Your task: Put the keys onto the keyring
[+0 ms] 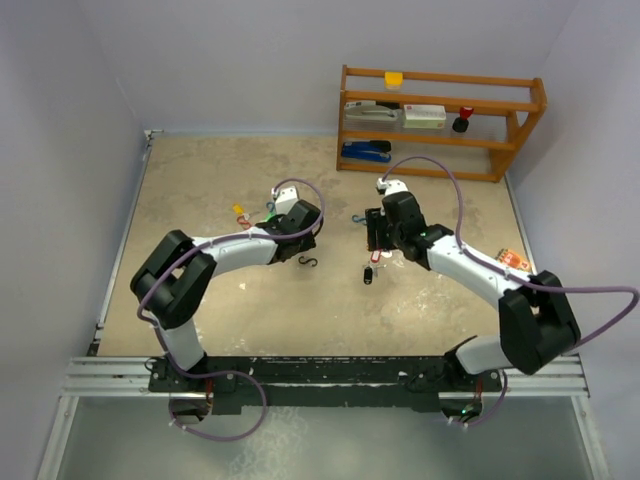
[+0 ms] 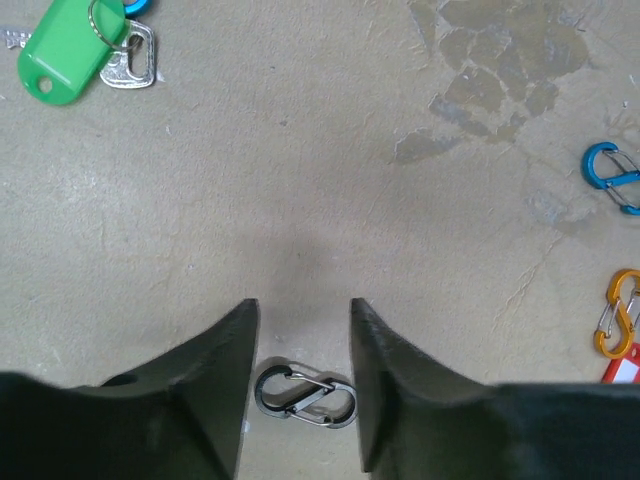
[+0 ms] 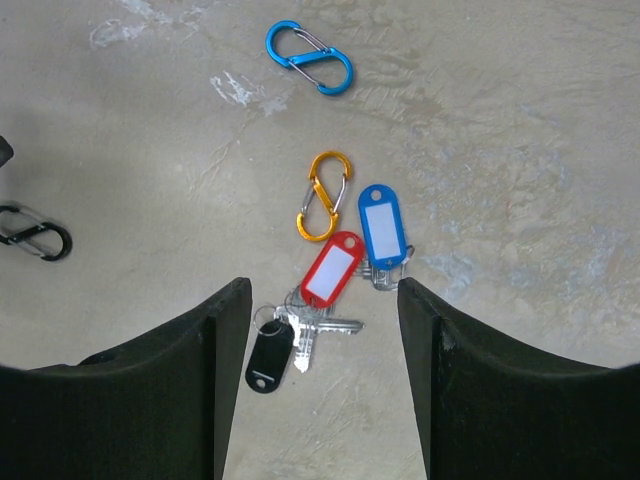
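Table (image 1: 200, 190): sandy brown with pale marks, pale walls around it, and a wooden shelf (image 1: 450, 80) at the back right.
Left gripper (image 2: 300, 305): fingers apart and holding nothing. A black clip (image 2: 305, 395) lies on the table between them.
Right gripper (image 3: 322, 295): fingers wide apart, holding nothing, up above the table.
Keys: the red tag key (image 3: 332, 270), blue tag key (image 3: 383, 225) and black fob (image 3: 270, 358) lie bunched together on the table between the right fingers. The green tag key (image 2: 70, 45) lies right beside a blue clip, ahead of the left gripper.
Clips: the orange clip (image 3: 325, 195) is just beside the red and blue tags, and another blue clip (image 3: 308, 57) is farther off.
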Robot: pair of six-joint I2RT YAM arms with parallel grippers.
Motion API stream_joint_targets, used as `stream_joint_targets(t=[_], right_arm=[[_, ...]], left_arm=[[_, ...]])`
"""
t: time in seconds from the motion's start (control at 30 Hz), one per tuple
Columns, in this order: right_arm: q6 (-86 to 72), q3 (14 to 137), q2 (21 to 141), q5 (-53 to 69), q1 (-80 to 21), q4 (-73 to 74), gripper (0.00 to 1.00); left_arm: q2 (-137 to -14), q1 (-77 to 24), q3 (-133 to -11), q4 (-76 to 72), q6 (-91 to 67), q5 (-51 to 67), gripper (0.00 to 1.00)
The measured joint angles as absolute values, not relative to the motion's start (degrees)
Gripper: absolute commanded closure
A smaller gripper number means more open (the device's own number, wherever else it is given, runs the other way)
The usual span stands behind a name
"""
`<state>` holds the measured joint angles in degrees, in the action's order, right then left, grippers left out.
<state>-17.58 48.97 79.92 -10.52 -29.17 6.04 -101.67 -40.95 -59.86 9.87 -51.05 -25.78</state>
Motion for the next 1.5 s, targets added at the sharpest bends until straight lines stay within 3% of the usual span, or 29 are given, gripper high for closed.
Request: stream_joint_targets(t=[0.1,0.2,0.83,1.5], right_arm=[[-17.6,51.9,83.2,-10.4,-29.2,7.5,0.36],[-17.6,54.0,85.6,-10.3,-29.2,7.9,0.36],[-19.7,63.4,99.8,-9.9,-29.2,14.1,0.42],[-20.4,65.0,103.6,-7.7,-29.2,14.7,0.47]], left_arm=[[-101.3,-40.9,-59.9,9.8,-50.7,-25.8,0.32],[-100.7,-40.9,-59.9,9.8,-50.7,-25.8,0.26],[-95.6,-40.9,-57.0,9.2,-49.9,-26.0,0.25],[-95.6,-40.9,-56.4,9.0,-49.7,-25.9,0.26]])
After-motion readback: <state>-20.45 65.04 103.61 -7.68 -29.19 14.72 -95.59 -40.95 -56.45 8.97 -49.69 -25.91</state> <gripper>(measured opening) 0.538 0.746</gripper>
